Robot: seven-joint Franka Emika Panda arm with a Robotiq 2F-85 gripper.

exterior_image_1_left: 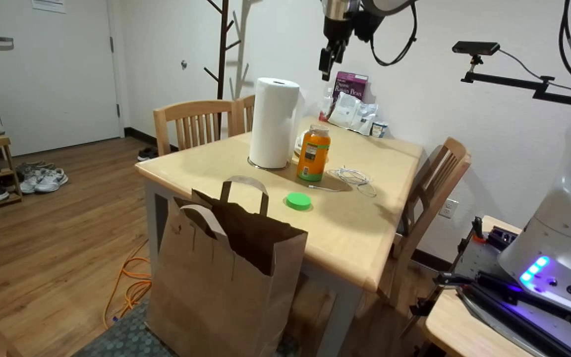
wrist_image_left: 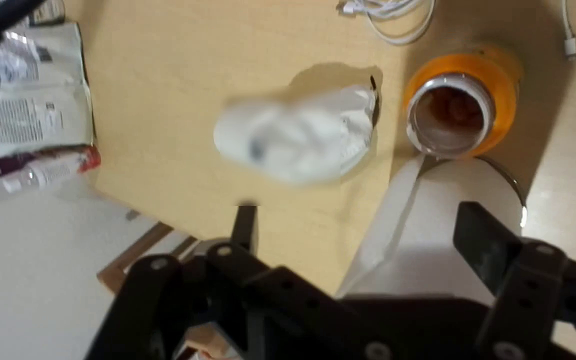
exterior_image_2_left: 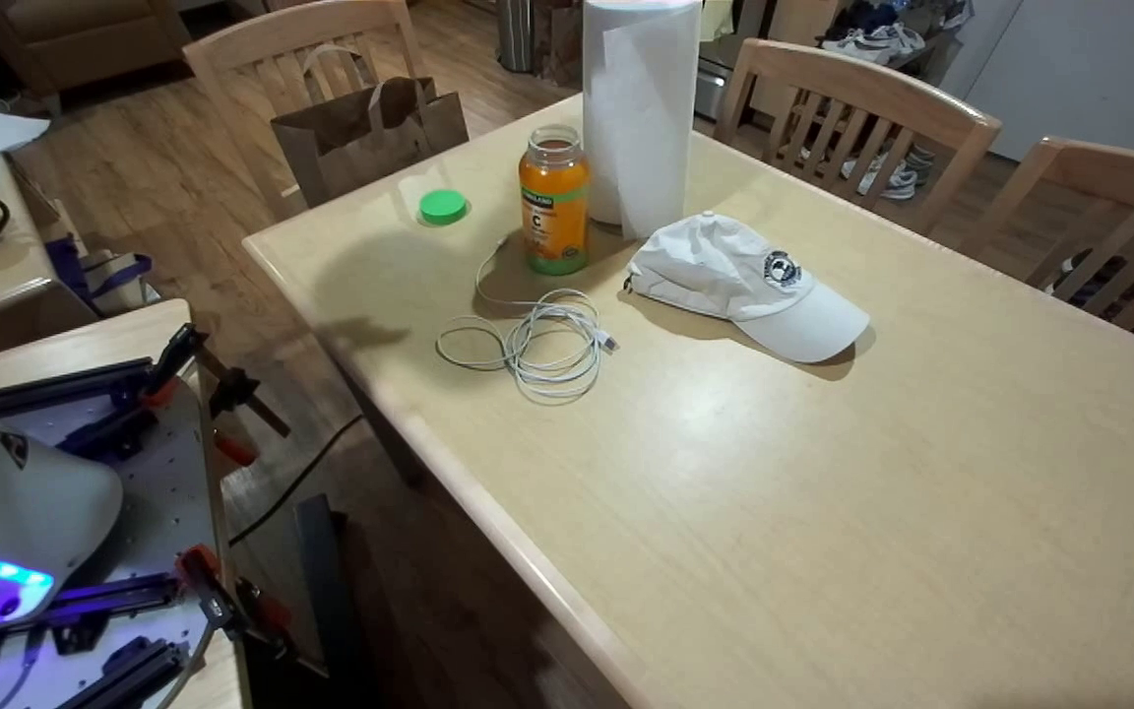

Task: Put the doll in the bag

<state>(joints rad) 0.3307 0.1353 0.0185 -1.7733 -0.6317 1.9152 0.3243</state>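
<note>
The doll does not show in any view; it is hidden or out of view. The brown paper bag (exterior_image_1_left: 221, 287) stands open on a chair seat at the table's near end, its handles up. It also shows in an exterior view (exterior_image_2_left: 360, 148) beside the table edge. What lies inside it is hidden. My gripper (exterior_image_1_left: 331, 64) is high above the table, over the far side of the paper towel roll and orange bottle. In the wrist view the gripper (wrist_image_left: 359, 212) is open, with its two fingers wide apart and nothing between them.
On the table (exterior_image_2_left: 823, 512) stand a paper towel roll (exterior_image_1_left: 274, 124) and an open orange bottle (exterior_image_1_left: 314, 153). A green lid (exterior_image_1_left: 298, 201), a coiled white cable (exterior_image_2_left: 552, 345) and a white cap (exterior_image_2_left: 744, 286) lie there. A cereal box (exterior_image_1_left: 350, 84) and pouches (exterior_image_1_left: 352, 114) are against the wall.
</note>
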